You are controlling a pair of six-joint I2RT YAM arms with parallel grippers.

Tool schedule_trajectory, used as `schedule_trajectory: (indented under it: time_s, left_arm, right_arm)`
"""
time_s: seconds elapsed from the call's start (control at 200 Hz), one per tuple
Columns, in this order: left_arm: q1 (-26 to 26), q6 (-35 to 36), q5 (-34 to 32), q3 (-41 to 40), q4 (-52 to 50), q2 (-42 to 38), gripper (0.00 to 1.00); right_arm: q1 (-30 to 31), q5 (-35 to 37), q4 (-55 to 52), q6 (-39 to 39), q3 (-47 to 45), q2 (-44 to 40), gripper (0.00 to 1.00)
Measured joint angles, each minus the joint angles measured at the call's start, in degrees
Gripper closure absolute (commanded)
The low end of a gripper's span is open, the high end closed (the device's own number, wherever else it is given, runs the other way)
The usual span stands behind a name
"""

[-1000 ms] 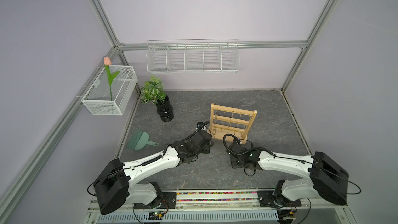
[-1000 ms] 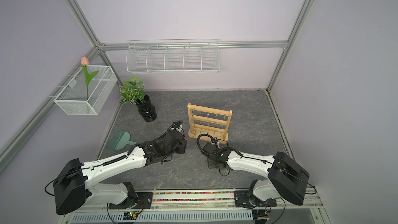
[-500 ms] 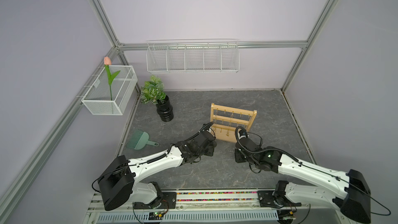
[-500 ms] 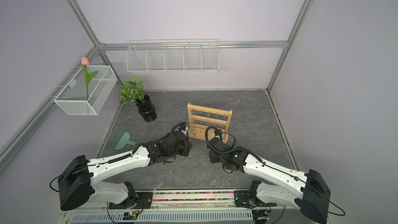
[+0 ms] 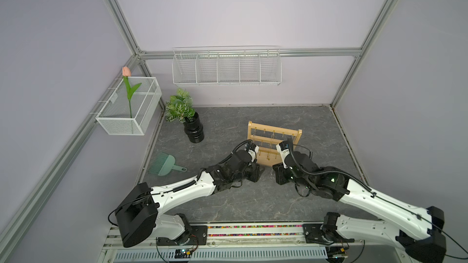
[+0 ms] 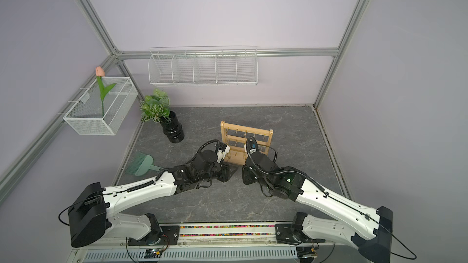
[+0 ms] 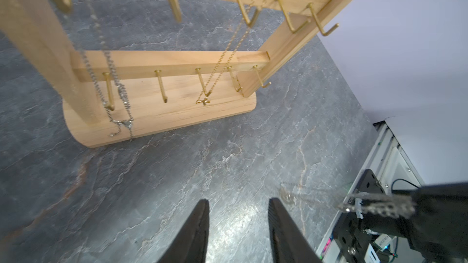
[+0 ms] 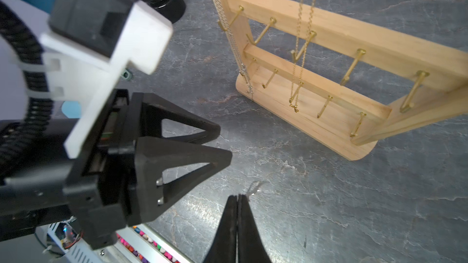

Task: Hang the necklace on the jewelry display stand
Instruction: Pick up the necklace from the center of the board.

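Left gripper (image 7: 238, 201) parted, empty; right gripper (image 8: 238, 196) clamped, apparently pinching necklace (image 7: 379, 205).

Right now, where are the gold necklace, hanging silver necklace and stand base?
gold necklace (image 7: 203, 101): left wrist view, pendant.
hanging silver necklace (image 7: 125, 123): left wrist view, clasp.
stand base (image 7: 177, 115): left wrist view, bare wood.

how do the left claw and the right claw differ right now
Opening: the left claw stands open with a clear gap; the right claw is shut tight.
Load: the left claw holds nothing; the right claw pinches the necklace, a thin silver chain.
Shared: both are black and tapered, and both are near the front of the jewelry display stand.
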Motion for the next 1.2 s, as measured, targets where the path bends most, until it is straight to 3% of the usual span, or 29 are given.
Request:
schedule_trajectory:
  time_s: [0.35, 1.2]
  left_arm:
    - [-0.74, 2.05, 4.24, 0.00, 3.17, 0.00, 0.61]
    - [-2.99, 2.54, 1.18, -2.05, 1.60, -0.87, 0.60]
  right_arm:
    - [0.00, -3.26, 1.25, -2.12, 1.79, -1.11, 0.93]
    - [0.00, -3.67, 3.23, -3.82, 4.46, -1.16, 0.93]
